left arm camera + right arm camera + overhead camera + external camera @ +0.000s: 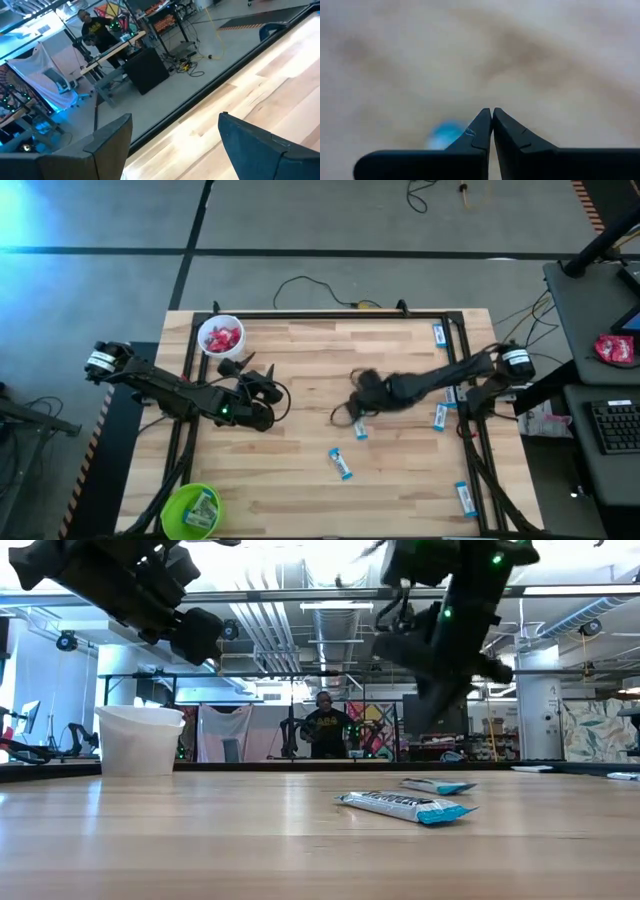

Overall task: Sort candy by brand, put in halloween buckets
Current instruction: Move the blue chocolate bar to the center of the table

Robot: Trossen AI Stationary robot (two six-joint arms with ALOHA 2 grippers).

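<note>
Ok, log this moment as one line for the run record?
left gripper: open, empty, near white bucket | right gripper: shut, above blue candy | green bucket: front left corner | loose blue candy: on table

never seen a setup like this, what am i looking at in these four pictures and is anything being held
Two dark robot arms work at a wooden table. One picture looks straight down, one looks level across the tabletop, and two come from cameras on the arms' wrists. The left tool is open and empty, beside a white bucket holding red candy. The right tool is shut above the table's middle; whether it grips anything is unclear. A lime green bucket sits at a corner with blue candy inside. More blue and white candies lie loose on the table.
</note>
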